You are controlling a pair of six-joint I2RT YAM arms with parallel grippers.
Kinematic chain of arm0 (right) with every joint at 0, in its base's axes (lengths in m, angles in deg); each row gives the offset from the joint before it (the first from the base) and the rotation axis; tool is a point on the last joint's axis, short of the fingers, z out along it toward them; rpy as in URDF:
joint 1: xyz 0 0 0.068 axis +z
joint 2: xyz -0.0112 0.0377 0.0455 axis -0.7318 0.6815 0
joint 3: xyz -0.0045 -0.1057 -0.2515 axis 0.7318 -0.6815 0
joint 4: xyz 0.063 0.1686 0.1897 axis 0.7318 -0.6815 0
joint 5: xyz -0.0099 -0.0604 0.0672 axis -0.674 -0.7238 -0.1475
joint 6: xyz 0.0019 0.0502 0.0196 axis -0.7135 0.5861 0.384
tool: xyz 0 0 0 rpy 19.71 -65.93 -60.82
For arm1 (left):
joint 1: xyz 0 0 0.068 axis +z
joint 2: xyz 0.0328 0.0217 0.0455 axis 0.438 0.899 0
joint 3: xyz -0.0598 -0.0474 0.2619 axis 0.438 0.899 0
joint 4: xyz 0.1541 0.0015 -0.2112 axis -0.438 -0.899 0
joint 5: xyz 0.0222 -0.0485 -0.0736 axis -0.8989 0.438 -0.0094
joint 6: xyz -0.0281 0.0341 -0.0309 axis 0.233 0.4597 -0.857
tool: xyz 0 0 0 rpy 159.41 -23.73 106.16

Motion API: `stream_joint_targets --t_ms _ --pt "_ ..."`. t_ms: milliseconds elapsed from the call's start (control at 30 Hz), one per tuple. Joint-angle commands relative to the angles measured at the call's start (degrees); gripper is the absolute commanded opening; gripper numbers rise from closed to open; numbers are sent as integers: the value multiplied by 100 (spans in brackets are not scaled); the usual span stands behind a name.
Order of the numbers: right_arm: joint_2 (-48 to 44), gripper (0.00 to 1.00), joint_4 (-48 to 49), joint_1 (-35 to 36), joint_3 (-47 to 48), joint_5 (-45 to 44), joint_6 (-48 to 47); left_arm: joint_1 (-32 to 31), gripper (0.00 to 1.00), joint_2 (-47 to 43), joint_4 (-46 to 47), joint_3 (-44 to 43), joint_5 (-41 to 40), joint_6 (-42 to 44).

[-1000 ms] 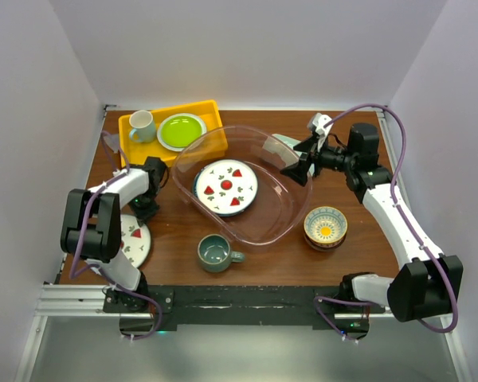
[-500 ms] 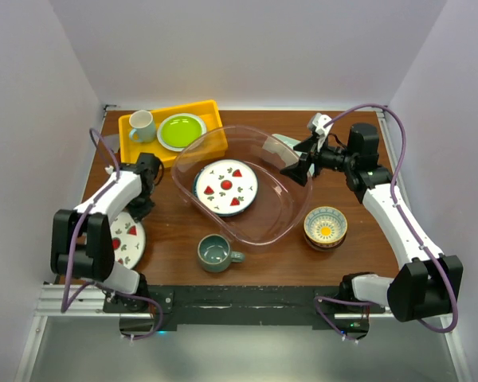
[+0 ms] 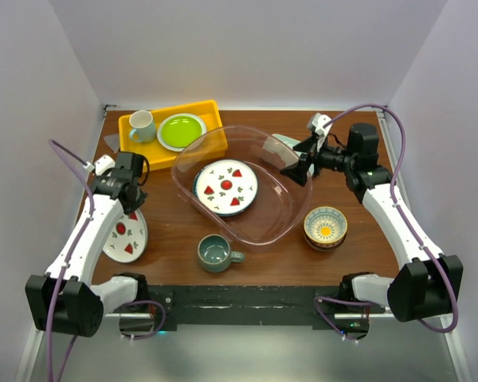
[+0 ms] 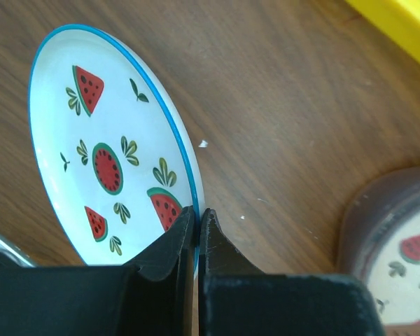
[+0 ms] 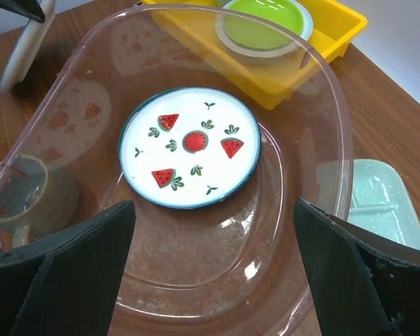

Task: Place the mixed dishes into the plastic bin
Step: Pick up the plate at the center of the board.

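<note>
My left gripper [image 3: 133, 209] [image 4: 197, 213] is shut on the blue rim of a white plate with watermelon marks [image 3: 125, 232] [image 4: 105, 154], which is tilted up at the table's left. The plastic bin [image 3: 264, 216] [image 5: 217, 266] sits mid-table with a second such plate [image 3: 225, 185] [image 5: 190, 147] flat inside. Over the bin's right rim hangs my right gripper [image 3: 295, 171] [image 5: 213, 204], open and holding nothing. The pale-green tray [image 3: 285, 143] [image 5: 378, 192] lies behind the bin. A grey-green mug [image 3: 215, 253] [image 5: 17, 189] stands in front of it. Stacked patterned bowls [image 3: 325, 226] stand to the right.
A yellow tray [image 3: 209, 110] at the back left holds a lime-green plate [image 3: 181, 130] and a pale mug [image 3: 142, 125]. White walls close in the table on three sides.
My left arm has swung out to the left and its jaws have closed on the plate's rim, tipping the plate up on edge. The right arm has not moved.
</note>
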Motion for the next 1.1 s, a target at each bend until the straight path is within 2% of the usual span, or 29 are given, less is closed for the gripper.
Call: stream_joint_targets --t_ms 0,400,1067 --pt "-111 98 93 8 195 -56 -61 17 0 -429 207 -443 -56 -78" --pt "-93 98 111 8 186 -21 -44 17 0 -1194 260 -953 331 -60" --pt "-111 98 234 183 72 243 -105 17 0 -1748 646 -1428 1209 10"
